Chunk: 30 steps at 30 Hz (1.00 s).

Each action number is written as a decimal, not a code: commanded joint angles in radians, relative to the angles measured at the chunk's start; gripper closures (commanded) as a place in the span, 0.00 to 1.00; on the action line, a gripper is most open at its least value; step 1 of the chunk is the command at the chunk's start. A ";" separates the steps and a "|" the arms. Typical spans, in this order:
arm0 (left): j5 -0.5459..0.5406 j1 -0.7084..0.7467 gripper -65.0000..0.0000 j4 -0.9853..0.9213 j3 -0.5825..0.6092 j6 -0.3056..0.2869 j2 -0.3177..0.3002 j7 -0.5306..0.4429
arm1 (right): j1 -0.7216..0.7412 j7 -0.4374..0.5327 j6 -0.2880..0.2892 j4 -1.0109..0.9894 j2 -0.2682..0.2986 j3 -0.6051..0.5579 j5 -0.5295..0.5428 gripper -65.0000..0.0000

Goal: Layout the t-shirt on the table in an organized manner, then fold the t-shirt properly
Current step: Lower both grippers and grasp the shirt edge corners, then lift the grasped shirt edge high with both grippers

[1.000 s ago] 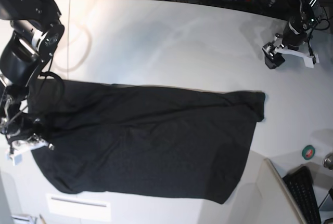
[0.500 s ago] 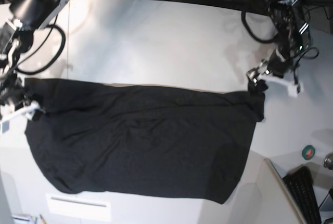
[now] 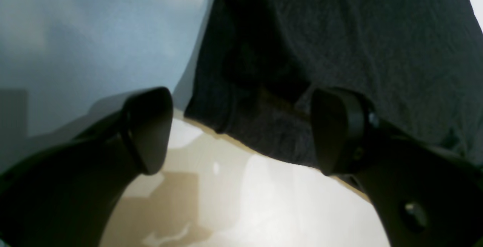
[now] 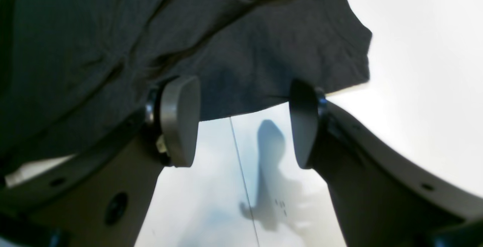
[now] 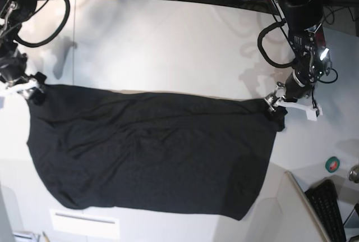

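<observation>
Base view is showing the t-shirt (image 5: pixel 151 152) lying spread across the table (image 5: pixel 168 45), plain black with soft wrinkles, its long upper edge running nearly straight from one arm to the other and its lower edge sagging toward the table's near side. No print is showing on the upward face.

Left gripper (image 5: pixel 279 106) is sitting at the shirt's upper corner on the view's right. In the left wrist view the left gripper (image 3: pixel 241 133) is standing with its jaws wide apart, a folded, thickened corner of black fabric (image 3: pixel 245 69) lying between and just beyond them, with neither jaw pinching it.

Right gripper (image 5: pixel 32 90) is sitting at the opposite upper corner. In the right wrist view the right gripper (image 4: pixel 243 122) is also spread apart, the shirt's hem (image 4: pixel 241 69) lying just past the pads, over the pale tabletop and its thin dark seam (image 4: pixel 243 179).
</observation>
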 commanded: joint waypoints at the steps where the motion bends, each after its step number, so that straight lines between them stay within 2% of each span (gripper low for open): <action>1: 0.008 0.000 0.17 0.000 0.001 0.007 -0.005 0.027 | 0.023 0.024 -0.001 -0.004 0.002 0.034 0.012 0.48; 5: 0.008 0.001 0.20 -0.001 0.001 0.009 -0.005 0.027 | 0.083 0.018 0.000 -0.121 -0.008 0.155 0.012 0.48; 6: 0.008 0.001 0.26 -0.001 0.001 0.009 -0.005 0.027 | 0.094 0.018 0.000 -0.159 -0.005 0.179 0.012 0.48; 11: 0.008 0.001 0.66 -0.001 -0.004 0.010 -0.005 0.027 | 0.108 0.019 0.002 -0.272 -0.003 0.232 0.012 0.47; 14: 0.008 0.001 0.80 -0.001 -0.006 0.010 -0.005 0.027 | 0.109 0.022 0.002 -0.312 -0.003 0.233 0.013 0.47; 17: 0.008 0.001 0.88 -0.001 -0.006 0.010 -0.005 0.027 | 0.146 0.027 0.002 -0.392 0.000 0.233 0.013 0.47; 20: 0.008 0.001 0.99 -0.001 -0.006 0.010 -0.005 0.027 | 0.181 0.073 0.000 -0.506 0.031 0.233 0.013 0.47; 30: 0.008 0.001 1.00 0.000 -0.006 0.010 -0.005 0.034 | 0.232 0.220 -0.006 -0.690 0.084 0.225 0.009 0.48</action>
